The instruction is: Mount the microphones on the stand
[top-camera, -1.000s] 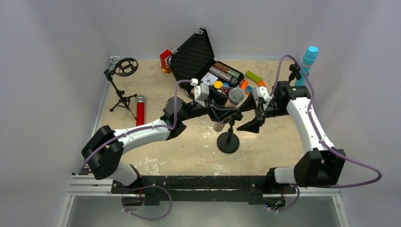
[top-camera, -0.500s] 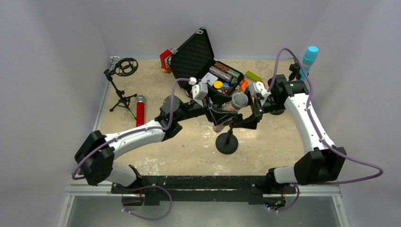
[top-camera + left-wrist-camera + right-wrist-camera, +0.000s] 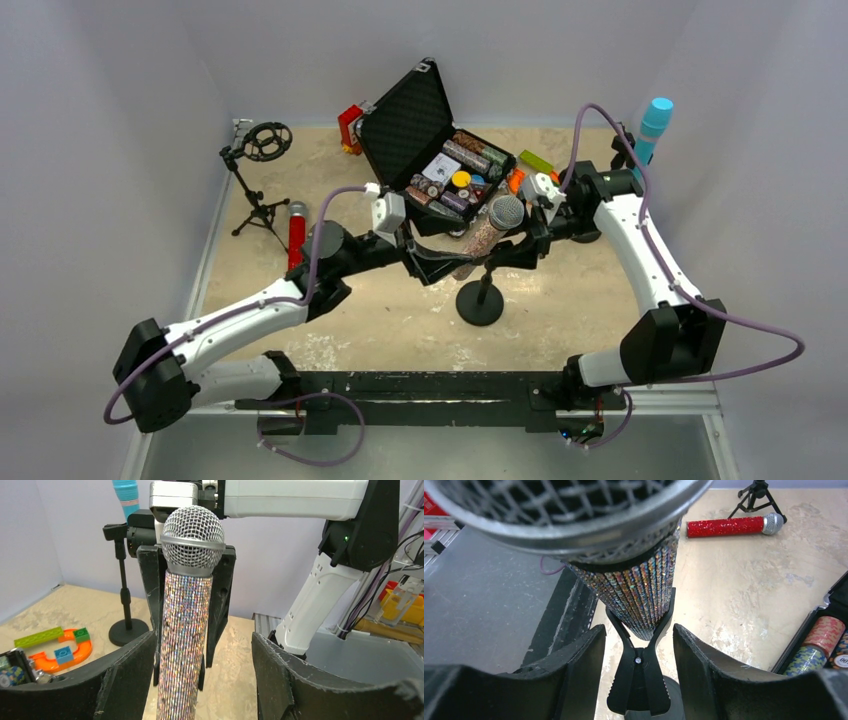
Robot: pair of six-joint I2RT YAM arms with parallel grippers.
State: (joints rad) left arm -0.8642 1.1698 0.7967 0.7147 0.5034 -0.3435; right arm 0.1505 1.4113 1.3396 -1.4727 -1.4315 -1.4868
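While it sits clipped, silver microphone [image 3: 184,630] is inside left hand [image 3: 201,645] (untouched).

A black case [image 3: 405,115] stands open at the back of the sandy table [image 3: 400,320]; its lid leans up and back; inside lie rolls of play chips [image 3: 467,157], a white box [image 3: 434,168] and a round yellow thing [image 3: 460,179]; a red toy [image 3: 349,125] sits just beside the lid, on its left; right of the case lie a long green brick [image 3: 535,160], an orange bent piece [image 3: 85,649] and a small blue brick [image 3: 64,655] touching the orange one; pale walls stand all around.
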